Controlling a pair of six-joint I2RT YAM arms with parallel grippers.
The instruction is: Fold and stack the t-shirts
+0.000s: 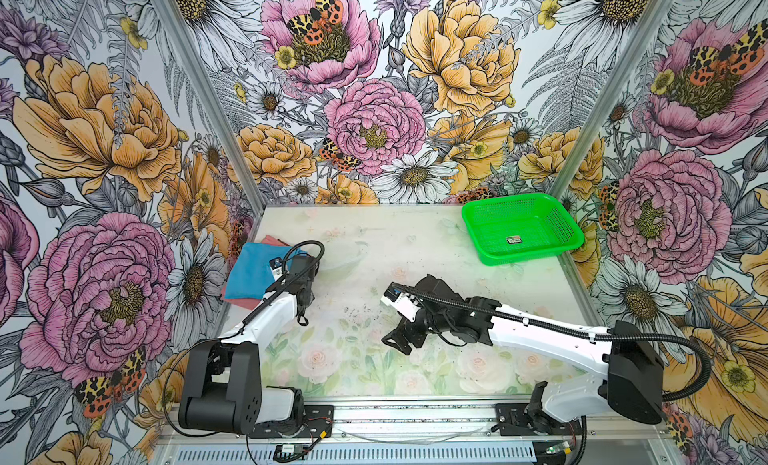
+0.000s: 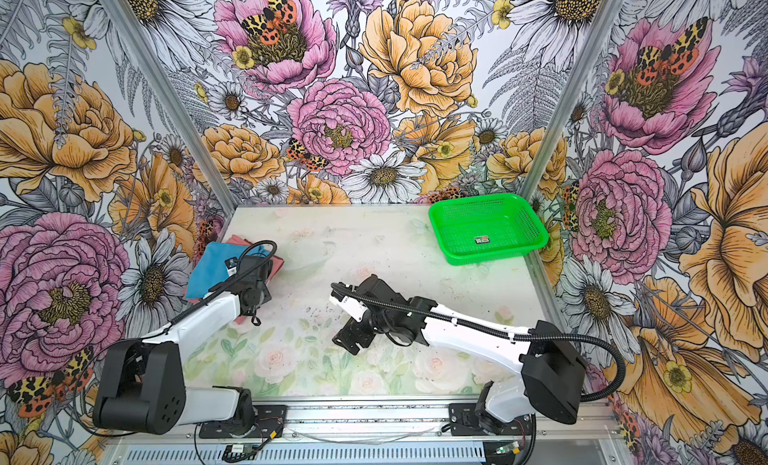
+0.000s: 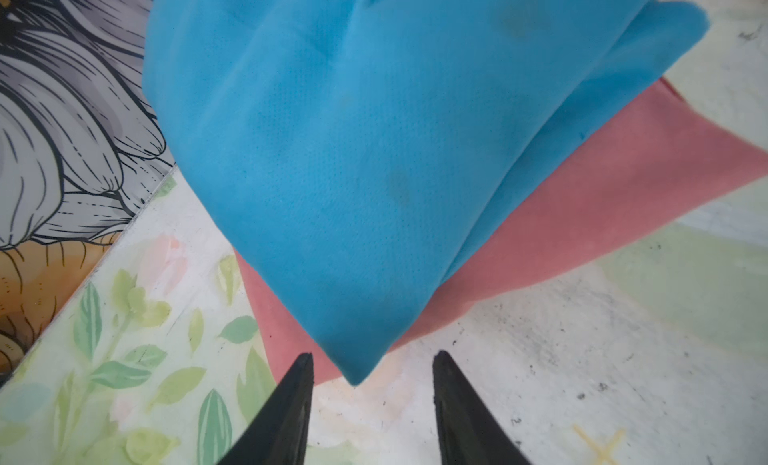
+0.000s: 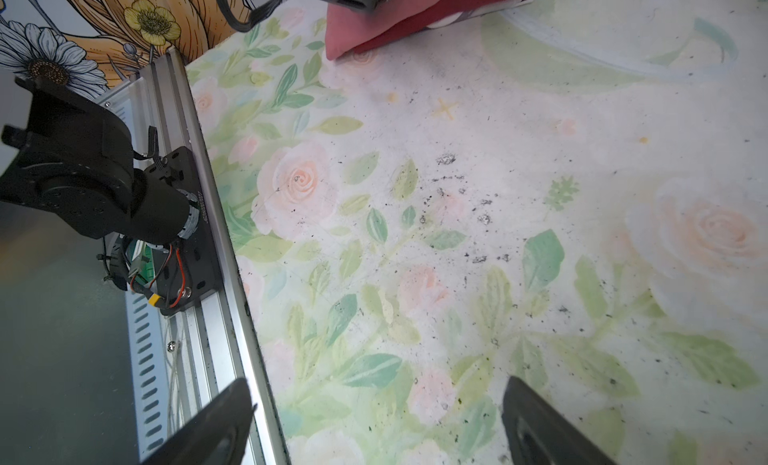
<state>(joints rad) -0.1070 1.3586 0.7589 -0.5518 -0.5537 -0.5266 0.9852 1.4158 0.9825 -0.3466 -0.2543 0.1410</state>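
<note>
Neatly folded blue t-shirt [image 3: 353,151] atop pink t-shirt [image 3: 582,184], left hand [image 3: 374,354] beside

Look at the far right corner of the bench [image 1: 415,251]. You will see a bright green mesh basket [image 1: 528,257] there, sitting flat and close to the right wall. A small dark label [image 1: 513,239] lies on its floor. The bench has pale roses and green leaves printed on it. Near the middle you can spot little black specks [image 4: 446,159] and a small yellow cross [image 4: 445,108]. Big drawn flowers [image 1: 374,126] in pink, orange and white cover the walls [image 1: 104,109], with spotted moths [image 1: 316,18] on some. A silver metal rail [image 1: 415,417] runs along the front edge of the bench.
</note>
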